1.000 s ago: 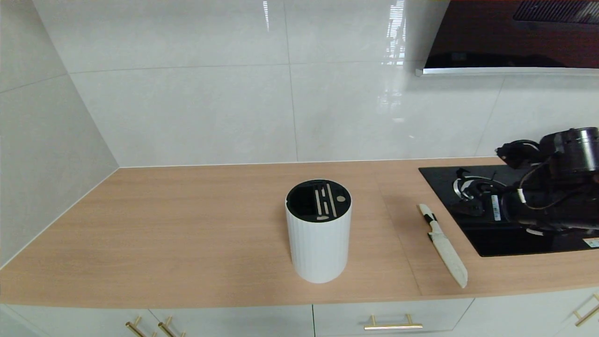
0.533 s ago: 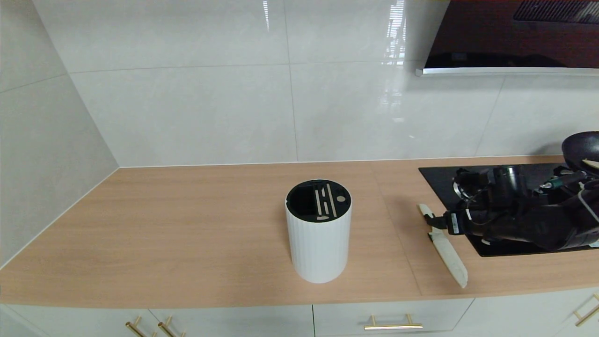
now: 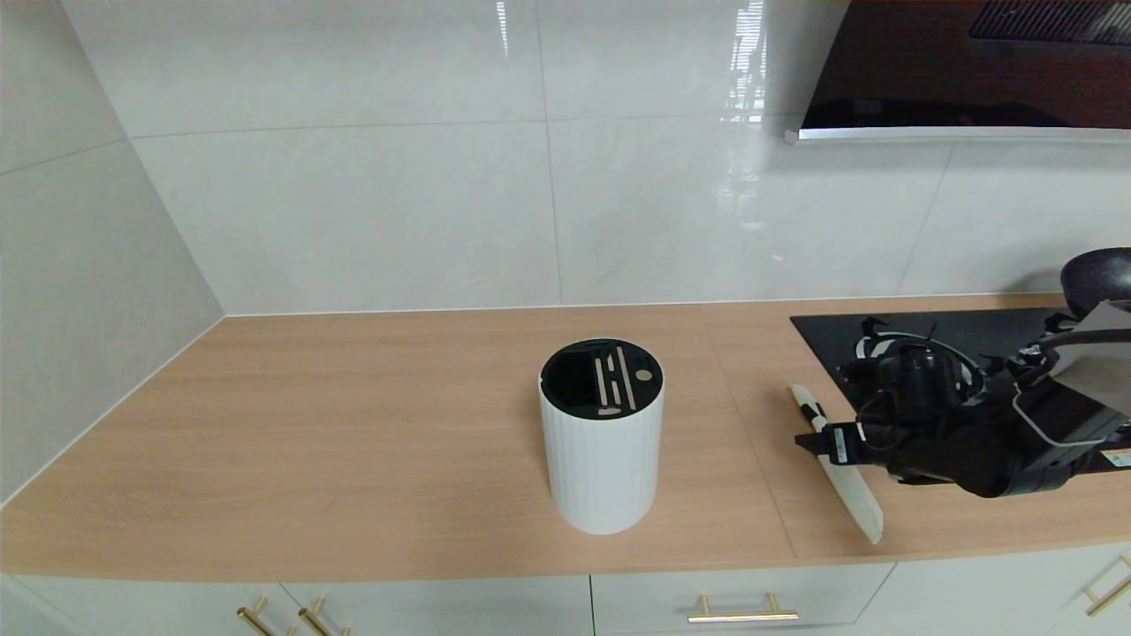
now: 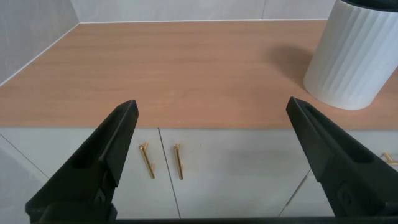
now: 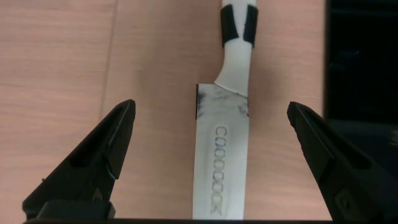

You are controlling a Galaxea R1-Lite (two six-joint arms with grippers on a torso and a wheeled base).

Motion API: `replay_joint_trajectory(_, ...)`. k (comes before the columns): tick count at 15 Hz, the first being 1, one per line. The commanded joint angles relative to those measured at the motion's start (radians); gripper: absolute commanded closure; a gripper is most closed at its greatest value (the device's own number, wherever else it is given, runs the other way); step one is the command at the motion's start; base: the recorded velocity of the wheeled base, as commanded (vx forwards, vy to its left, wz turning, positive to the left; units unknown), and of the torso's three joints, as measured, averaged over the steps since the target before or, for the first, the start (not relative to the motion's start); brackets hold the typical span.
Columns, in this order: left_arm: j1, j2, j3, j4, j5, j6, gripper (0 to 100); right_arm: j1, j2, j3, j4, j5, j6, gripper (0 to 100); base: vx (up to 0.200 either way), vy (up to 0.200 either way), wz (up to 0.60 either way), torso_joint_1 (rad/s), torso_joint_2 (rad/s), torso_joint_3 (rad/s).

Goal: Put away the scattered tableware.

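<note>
Knife [image 3: 855, 499] flat on wooden counter [image 3: 353, 442]; tiled wall [image 3: 353, 203] behind

Matt wood-grain counter [image 3: 353, 442]; glossy tiles [image 3: 353, 203]; ribbed holder [image 3: 603, 459]

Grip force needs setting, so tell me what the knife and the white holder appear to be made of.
Knife: matte off-white blade with faint grey speckling and no metallic shine, so probably ceramic or coated steel; its handle, white with a black band, looks plastic. White holder: matte ribbed wall and black slotted top, likely moulded plastic.
</note>
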State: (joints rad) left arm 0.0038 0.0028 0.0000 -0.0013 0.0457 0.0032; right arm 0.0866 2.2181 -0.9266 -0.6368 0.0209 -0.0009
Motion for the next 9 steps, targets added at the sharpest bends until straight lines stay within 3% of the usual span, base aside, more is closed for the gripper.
replay_joint_trajectory(1,0.001,0.000,0.000,0.000,0.000,0.000,0,-0.001,0.037,0.000,-0.009,0.001,-0.001,0,0.000,0.000,0.00,0.000,0.00,0.000)
replay_joint_trajectory(9,0.001,0.000,0.000,0.000,0.000,0.001,0,-0.001,0.094,-0.003,-0.092,-0.002,-0.001,0,0.000,0.000,0.00,0.000,0.00,0.000)
